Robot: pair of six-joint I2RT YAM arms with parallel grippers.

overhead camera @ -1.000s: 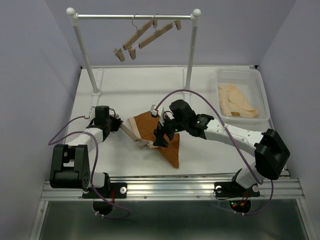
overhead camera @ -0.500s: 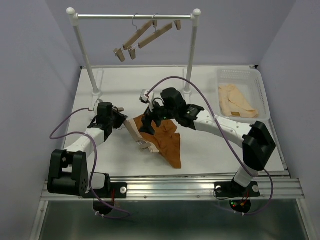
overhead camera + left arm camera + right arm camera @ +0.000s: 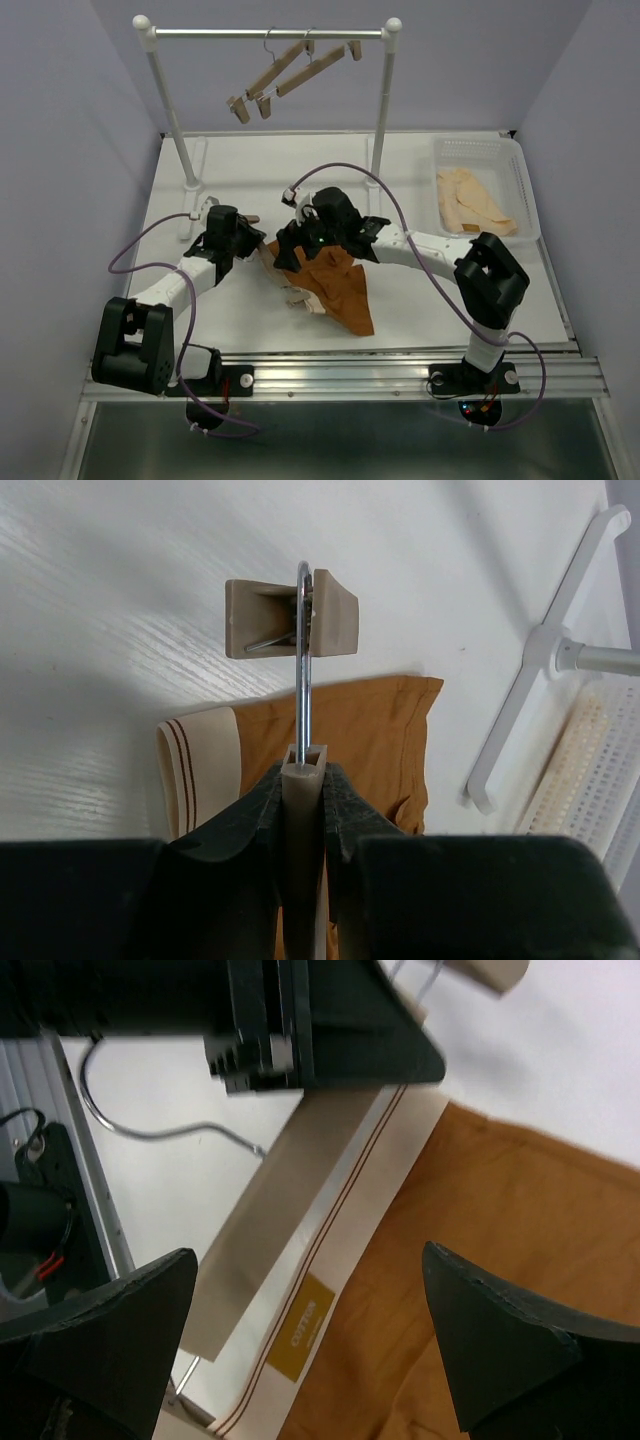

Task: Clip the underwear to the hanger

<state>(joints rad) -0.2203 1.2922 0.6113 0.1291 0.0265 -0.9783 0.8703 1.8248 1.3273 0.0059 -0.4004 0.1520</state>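
The rust-brown underwear (image 3: pixel 340 290) lies on the table's middle, its tan waistband (image 3: pixel 340 1260) toward the left. The hanger (image 3: pixel 275 270) rests along that waistband. My left gripper (image 3: pixel 243 243) is shut on the hanger's wood bar (image 3: pixel 303 780); the silver wire (image 3: pixel 303 680) and one end clip (image 3: pixel 290 619) show beyond the fingers. My right gripper (image 3: pixel 293 250) hovers open over the waistband, just right of the left gripper (image 3: pixel 300 1020), with nothing between its fingers (image 3: pixel 120 1320). The underwear (image 3: pixel 500 1240) fills the right of that view.
A white rail rack (image 3: pixel 170 110) stands at the back with two more wooden hangers (image 3: pixel 290 65) on it. A white basket (image 3: pixel 520 170) at the back right holds cream garments (image 3: pixel 470 205). The rack's foot (image 3: pixel 540 680) lies near the underwear's far side.
My right gripper has moved slightly up-left over the underwear near the waistband and opened slightly wider. The left gripper has carried the hanger slightly right; the cloth has shifted.
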